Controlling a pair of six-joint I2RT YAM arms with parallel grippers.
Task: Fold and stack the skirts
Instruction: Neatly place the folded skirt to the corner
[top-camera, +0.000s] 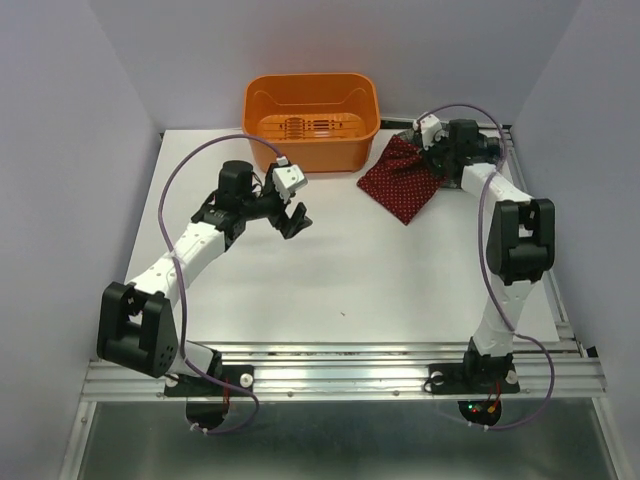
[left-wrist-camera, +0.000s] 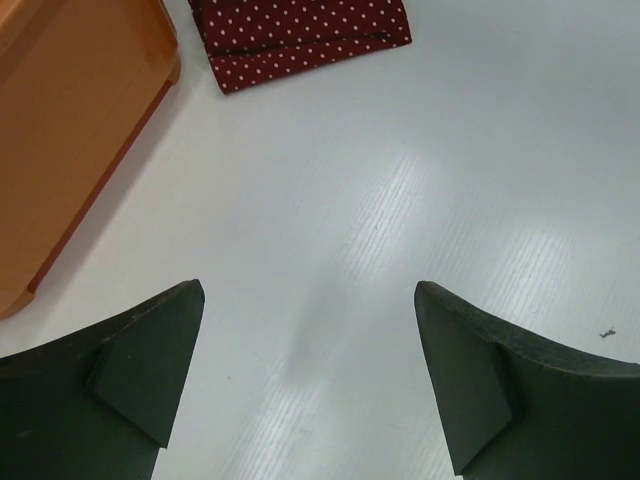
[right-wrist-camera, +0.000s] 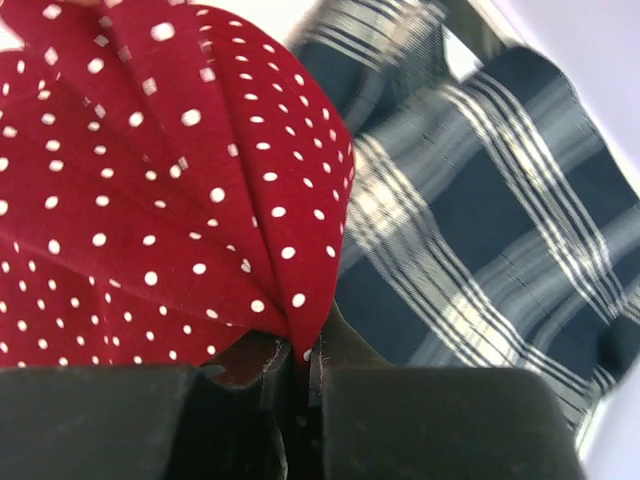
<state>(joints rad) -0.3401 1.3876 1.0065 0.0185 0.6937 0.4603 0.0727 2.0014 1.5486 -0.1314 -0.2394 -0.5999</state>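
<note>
My right gripper (right-wrist-camera: 300, 372) is clamped on a bunched fold of the red dotted skirt (right-wrist-camera: 150, 200), which lies at the far right corner of the counter (top-camera: 350, 280), just beside the orange bin (top-camera: 320, 152). The plaid skirt (right-wrist-camera: 480, 220) lies right behind it, partly overlapped by the red cloth. My left gripper (left-wrist-camera: 310, 300) hangs over bare counter near the bin, fingers spread wide

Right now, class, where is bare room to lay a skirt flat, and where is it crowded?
Bare table lies in the middle, bordered by the left gripper, red dotted skirt and arm bases. The far middle and far right corner are crowded: orange bin, plaid skirt, right gripper shut on the red dotted skirt.
</note>
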